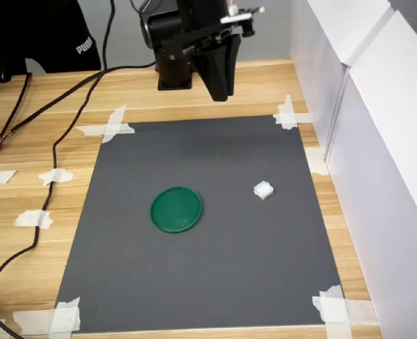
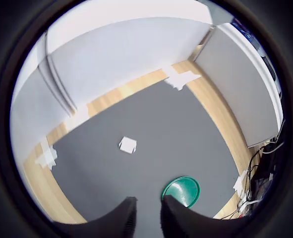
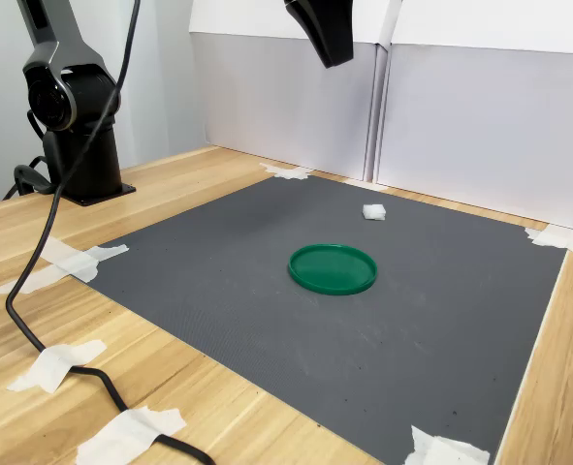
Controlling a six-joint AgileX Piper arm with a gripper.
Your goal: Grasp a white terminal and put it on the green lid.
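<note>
- Step in hand: approach. Nothing is grasped yet. You see the end effector (image 2: 145, 210) raised well above the grey mat (image 1: 215, 275), its jaws slightly parted with nothing between them.
- Locate the white terminal (image 1: 263, 189): it rests on the mat, near but apart from the green lid (image 1: 176, 209), toward the first exterior view's right.
- Next move, as judged: bring the end effector down over the terminal, centre the block between the jaws, then clench. The block is small, so alignment is critical.
- Count: one white terminal, one green lid, one mat taped to the wooden surface (image 1: 53, 92).
</note>
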